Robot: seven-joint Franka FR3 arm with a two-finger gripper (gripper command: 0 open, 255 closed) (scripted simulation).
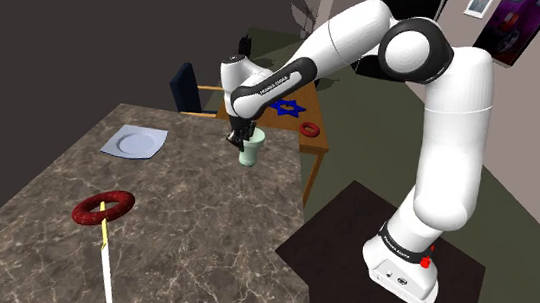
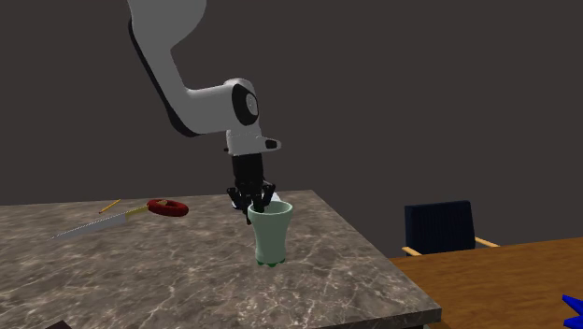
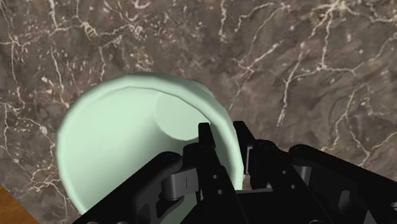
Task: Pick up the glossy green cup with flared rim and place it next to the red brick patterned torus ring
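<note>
One marble-patterned table (image 1: 201, 230) bears the cup, a red ring, a knife and a plate, with the white arm (image 1: 451, 121) reaching over it. Pale green cup (image 2: 270, 234) is upright near the table edge, long axis vertical, mouth up. Gripper (image 2: 254, 204) pinches the cup's rim wall. Red ring (image 1: 102, 207) lies well apart.

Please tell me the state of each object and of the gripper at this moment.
gripper: shut on the cup, at its rim.
cup: upright, clasped by the rim.
ring: lying flat on the table.
knife: lying flat, handle at the ring.
plate: flat, empty.
</note>
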